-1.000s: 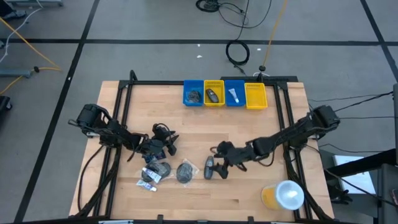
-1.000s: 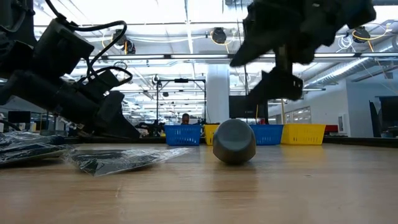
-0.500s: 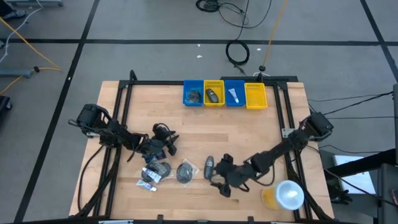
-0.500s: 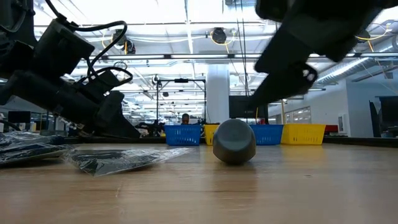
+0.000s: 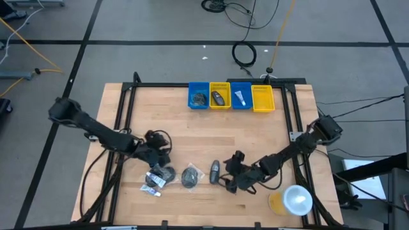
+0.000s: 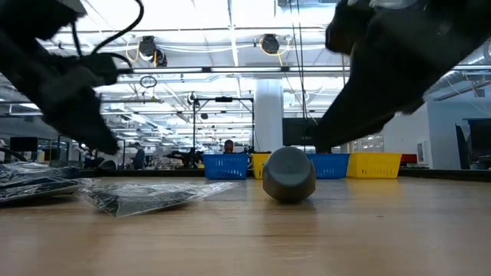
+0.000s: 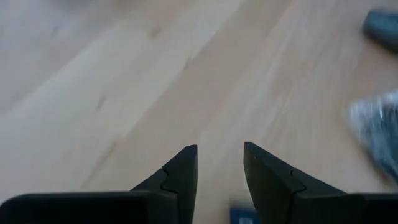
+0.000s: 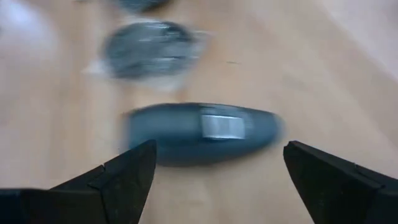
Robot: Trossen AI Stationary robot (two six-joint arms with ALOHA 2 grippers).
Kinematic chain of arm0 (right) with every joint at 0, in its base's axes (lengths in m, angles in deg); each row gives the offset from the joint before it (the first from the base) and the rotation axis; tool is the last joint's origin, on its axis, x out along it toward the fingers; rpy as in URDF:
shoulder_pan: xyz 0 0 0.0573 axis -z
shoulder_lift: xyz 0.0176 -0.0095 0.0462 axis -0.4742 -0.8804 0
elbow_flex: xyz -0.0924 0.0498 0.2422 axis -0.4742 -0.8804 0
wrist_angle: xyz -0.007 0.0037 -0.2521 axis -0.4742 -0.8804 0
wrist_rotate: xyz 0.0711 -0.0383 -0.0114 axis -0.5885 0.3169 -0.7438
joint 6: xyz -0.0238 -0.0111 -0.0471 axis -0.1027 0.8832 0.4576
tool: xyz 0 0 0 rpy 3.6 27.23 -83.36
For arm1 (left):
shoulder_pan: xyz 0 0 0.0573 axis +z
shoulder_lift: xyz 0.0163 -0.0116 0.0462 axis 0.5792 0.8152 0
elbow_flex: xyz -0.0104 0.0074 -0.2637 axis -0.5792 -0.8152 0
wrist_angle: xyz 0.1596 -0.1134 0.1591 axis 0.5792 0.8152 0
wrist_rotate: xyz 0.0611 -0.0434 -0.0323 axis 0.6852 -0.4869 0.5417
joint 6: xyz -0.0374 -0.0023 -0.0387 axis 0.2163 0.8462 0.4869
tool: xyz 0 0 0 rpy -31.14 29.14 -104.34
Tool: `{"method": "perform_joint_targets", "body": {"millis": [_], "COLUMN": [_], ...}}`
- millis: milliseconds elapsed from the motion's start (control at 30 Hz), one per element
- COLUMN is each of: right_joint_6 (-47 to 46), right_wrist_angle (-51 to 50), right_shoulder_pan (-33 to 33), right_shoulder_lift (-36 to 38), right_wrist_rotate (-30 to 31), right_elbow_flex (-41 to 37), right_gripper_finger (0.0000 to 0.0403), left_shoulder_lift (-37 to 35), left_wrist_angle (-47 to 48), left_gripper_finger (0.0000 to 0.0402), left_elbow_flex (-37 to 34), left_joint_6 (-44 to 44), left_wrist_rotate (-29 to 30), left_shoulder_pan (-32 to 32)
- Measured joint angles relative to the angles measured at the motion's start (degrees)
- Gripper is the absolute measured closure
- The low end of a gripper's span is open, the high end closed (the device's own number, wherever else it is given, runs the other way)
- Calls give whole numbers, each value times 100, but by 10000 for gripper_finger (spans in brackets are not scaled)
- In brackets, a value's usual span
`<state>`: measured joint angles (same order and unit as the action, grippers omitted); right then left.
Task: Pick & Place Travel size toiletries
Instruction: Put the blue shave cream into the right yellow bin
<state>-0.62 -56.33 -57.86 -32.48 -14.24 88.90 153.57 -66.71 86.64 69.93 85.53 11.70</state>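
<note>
I am holding the right gripper [image 8: 214,177] wide open and empty just beside the dark tube [image 8: 202,132] at lower centre, while the left gripper [image 7: 219,169] is hovering slightly parted, empty, lower left.

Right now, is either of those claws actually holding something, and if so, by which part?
Nothing is held. The right gripper is wide open with the dark tube ahead of it, untouched. The left gripper is open near a small blue item.
</note>
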Motion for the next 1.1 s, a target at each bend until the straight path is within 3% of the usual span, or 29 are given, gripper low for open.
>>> {"method": "perform_joint_targets", "body": {"millis": [100,200,367,500,633,733,867,1100], "right_joint_6": [16,277,852,1297,1465,1569,1583,1295], "right_wrist_angle": [668,1759,3408,4299,4429,4431,4360,4041], "right_shoulder_pan": [112,245,449,522,567,565,561,635], "right_shoulder_lift": [0,0,0,0,0,0,0,2], "right_wrist_rotate": [466,517,505,497,497,492,600,793], "right_elbow_flex": [-345,-733,-1345,-1649,-1742,-1744,-1746,-1746], "right_gripper_finger": [62,62,62,62,62,62,62,62], "left_shoulder_lift": [-356,-458,-407,-378,-378,-383,-376,-370], "left_wrist_angle": [1678,2283,2306,2304,1793,1379,1170,712], "left_gripper_finger": [275,275,267,223,168,152,174,274], "left_elbow_flex": [440,508,99,-265,-533,-630,-646,-653], "left_joint_6": [1107,1816,2574,3098,3120,2836,2584,1866], "left_wrist_rotate": [-206,-323,-525,-785,-785,-736,-698,-699], "left_shoulder_pan": [-296,-479,-534,-389,-266,-192,-62,274]}}
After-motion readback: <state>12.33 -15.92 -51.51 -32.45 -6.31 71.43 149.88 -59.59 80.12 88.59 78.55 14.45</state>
